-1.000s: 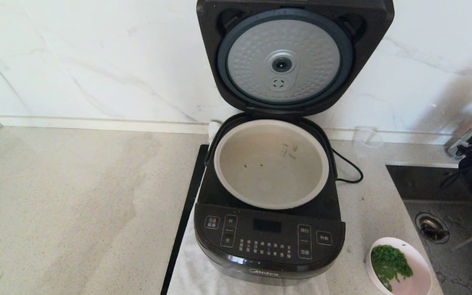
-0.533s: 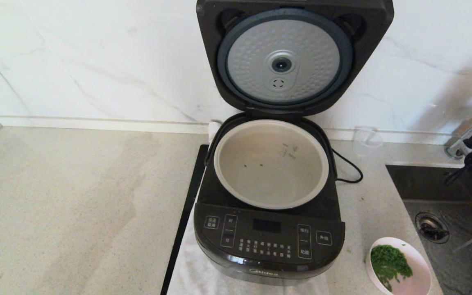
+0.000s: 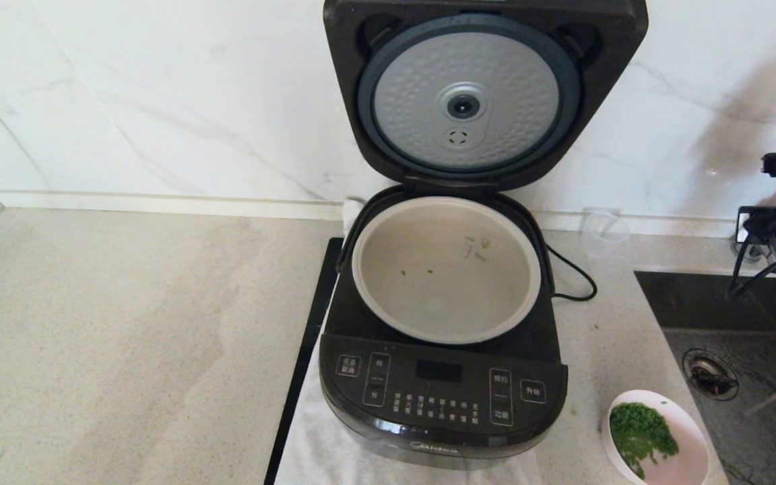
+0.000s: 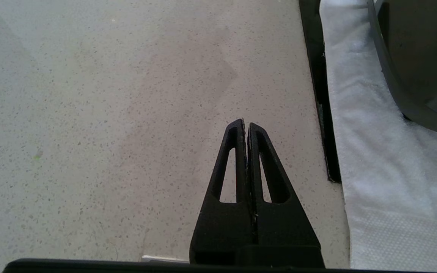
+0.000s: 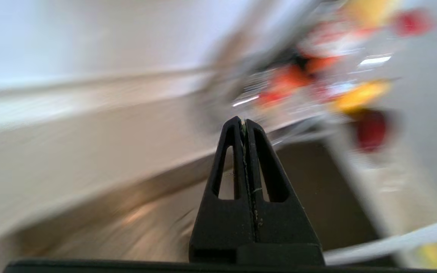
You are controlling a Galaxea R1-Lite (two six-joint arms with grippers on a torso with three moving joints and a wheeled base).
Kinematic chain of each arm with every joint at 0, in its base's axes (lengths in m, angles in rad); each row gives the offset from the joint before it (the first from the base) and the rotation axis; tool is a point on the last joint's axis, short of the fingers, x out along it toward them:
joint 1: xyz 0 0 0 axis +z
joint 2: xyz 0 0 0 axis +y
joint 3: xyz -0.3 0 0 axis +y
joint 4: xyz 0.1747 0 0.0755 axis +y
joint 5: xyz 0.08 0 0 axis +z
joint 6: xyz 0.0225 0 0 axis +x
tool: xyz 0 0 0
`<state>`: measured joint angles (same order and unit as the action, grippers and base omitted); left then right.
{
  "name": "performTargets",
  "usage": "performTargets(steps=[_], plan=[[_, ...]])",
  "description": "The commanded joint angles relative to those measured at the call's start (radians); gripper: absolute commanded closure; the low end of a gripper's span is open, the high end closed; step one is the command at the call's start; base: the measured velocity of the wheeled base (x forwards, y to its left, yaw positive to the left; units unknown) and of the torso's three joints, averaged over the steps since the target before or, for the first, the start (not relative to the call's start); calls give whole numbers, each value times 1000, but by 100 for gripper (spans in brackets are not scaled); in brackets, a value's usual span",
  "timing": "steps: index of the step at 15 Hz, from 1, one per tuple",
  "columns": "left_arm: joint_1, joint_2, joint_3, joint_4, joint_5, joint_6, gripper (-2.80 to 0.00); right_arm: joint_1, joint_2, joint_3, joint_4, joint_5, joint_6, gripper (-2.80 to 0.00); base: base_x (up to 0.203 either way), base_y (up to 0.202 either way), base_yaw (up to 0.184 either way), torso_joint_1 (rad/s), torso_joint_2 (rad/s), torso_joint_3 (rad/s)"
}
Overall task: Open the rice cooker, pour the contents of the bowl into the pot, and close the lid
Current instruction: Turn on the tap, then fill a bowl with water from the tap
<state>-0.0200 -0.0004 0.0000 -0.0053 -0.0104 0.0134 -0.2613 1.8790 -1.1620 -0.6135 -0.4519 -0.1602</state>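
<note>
Lid (image 3: pixel 486 94) up, cooker (image 3: pixel 442 397) open, pot (image 3: pixel 446 269) bare but for a couple of green specks on its floor: the opening part looks done and the pouring is the step in hand. The bowl (image 3: pixel 688 441) sits on the counter (image 3: pixel 125 337) at the cooker's front right corner, close to the sink (image 3: pixel 731 350), with the chopped greens (image 3: pixel 640 438) heaped on its left half.

The right gripper (image 5: pixel 244 123) is clamped tight with nothing between its fingers. In the head view only a dark piece of that arm shows at the right edge above the sink, well apart from the bowl. The left gripper (image 4: pixel 246 125) is also pinched closed and empty, parked well above bare counter beside the white cloth (image 4: pixel 370 151) under the cooker.

To do this well, the right gripper should spread its fingers before it descends, then take the bowl by the rim on the side away from the greens. It should carry the bowl level until it is over the pot. Tipping toward the pot's middle would keep bits off the black surround. The raised lid leaves little room behind, so approaching from the front right looks safest.

Hard to make out: the bowl's lower edge is cut off, the right wrist view is smeared, and a clear cup (image 3: pixel 605 232) by the wall barely shows.
</note>
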Motion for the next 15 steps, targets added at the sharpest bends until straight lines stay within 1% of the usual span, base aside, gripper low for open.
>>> performTargets(steps=[1,3,4,7,8,9,10,13,14,15], plan=[[0,-1,2,-1,0,0,0,41,-252,21,436,184,87,0,0,0,0,0,0,0],[0,-1,2,-1,0,0,0,45,-364,0,768,378,140,0,0,0,0,0,0,0],[0,-1,2,-1,0,0,0,32,-407,-22,917,472,161,0,0,0,0,0,0,0],[0,-1,2,-1,0,0,0,-25,-520,-72,1309,684,187,0,0,0,0,0,0,0],[0,-1,2,-1,0,0,0,-35,-557,-72,1422,722,181,0,0,0,0,0,0,0],[0,-1,2,-1,0,0,0,-38,-589,-57,1517,740,169,0,0,0,0,0,0,0],[0,-1,2,-1,0,0,0,-38,-616,-10,1569,749,149,0,0,0,0,0,0,0],[0,-1,2,-1,0,0,0,-19,-710,163,1611,755,88,0,0,0,0,0,0,0],[0,-1,2,-1,0,0,0,3,-740,231,1615,754,78,0,0,0,0,0,0,0],[0,-1,2,-1,0,0,0,45,-762,289,1617,753,76,0,0,0,0,0,0,0]])
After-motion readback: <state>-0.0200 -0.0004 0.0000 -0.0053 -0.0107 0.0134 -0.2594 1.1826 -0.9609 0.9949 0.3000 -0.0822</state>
